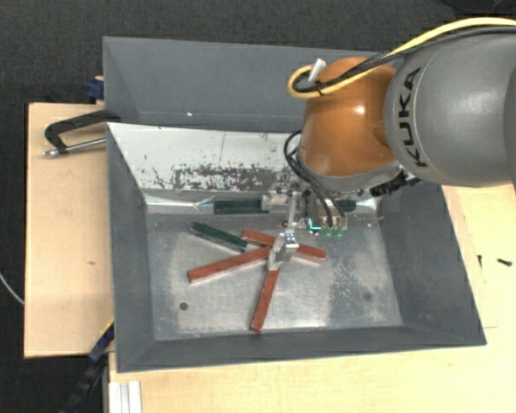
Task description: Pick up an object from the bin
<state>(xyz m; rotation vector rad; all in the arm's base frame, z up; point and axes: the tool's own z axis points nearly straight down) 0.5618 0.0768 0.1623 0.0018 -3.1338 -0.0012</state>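
My gripper [285,244] reaches down under the arm's orange cover into the middle of the bin, where three red-brown sticks cross. One flat red-brown stick [228,267] runs left from that crossing. A second [265,301] points toward the bin's near wall. A third, shorter one [303,249] lies across to the right, under the gripper's tip. A dark green stick [218,235] lies slanted just left of the crossing. Whether any stick is gripped is hidden by the gripper itself.
Another dark green stick [238,204] lies along the foot of the back wall, left of the gripper. A small dark speck [183,306] sits on the floor near the front left. The arm and its cover hang over the bin's right rear.
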